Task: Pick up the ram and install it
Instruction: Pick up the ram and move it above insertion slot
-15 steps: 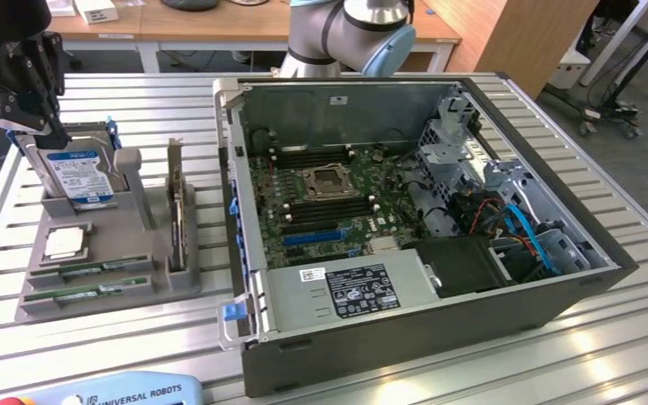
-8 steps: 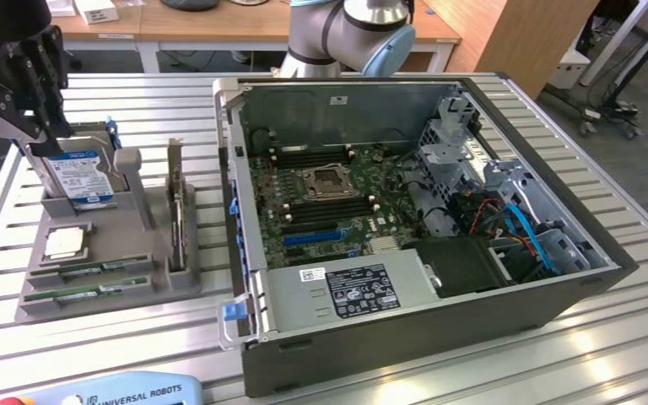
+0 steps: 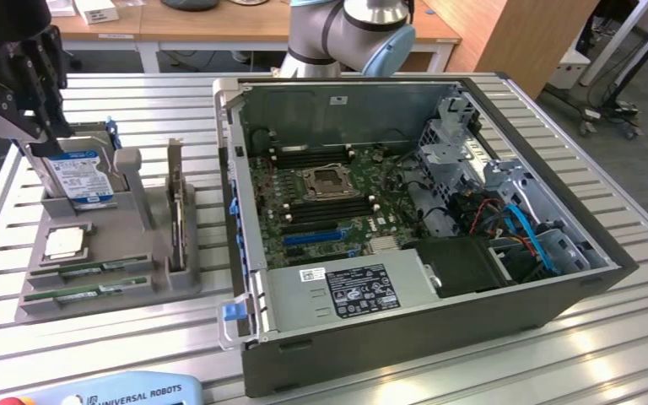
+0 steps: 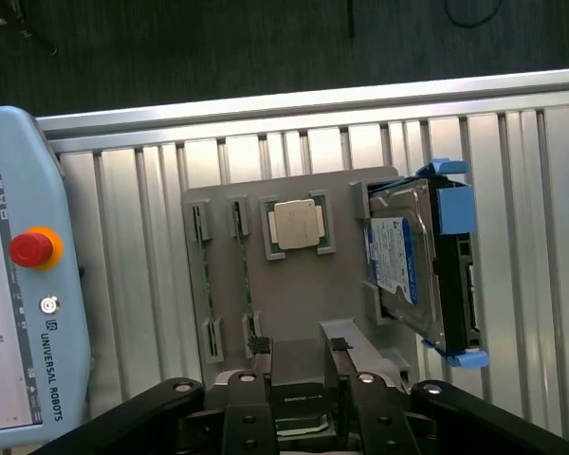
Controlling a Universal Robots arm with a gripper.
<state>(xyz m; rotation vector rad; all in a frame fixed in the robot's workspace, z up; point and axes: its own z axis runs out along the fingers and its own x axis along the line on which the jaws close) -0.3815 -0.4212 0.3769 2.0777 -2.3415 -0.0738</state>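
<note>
Wrist view: hand (image 4: 299,349) above tray (image 4: 294,299) edge

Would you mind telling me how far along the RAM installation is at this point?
Nothing looks done yet: two RAM sticks lie in slots of the grey holder, beside the hard drive. In hand: nothing; the gripper hangs open and empty over the holder. Left: lifting a stick and seating it on the motherboard in the open computer case.

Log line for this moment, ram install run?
gripper: open, empty, over holder | ram: seated in holder slot, untouched | hard drive: in holder | PC case: open
</note>
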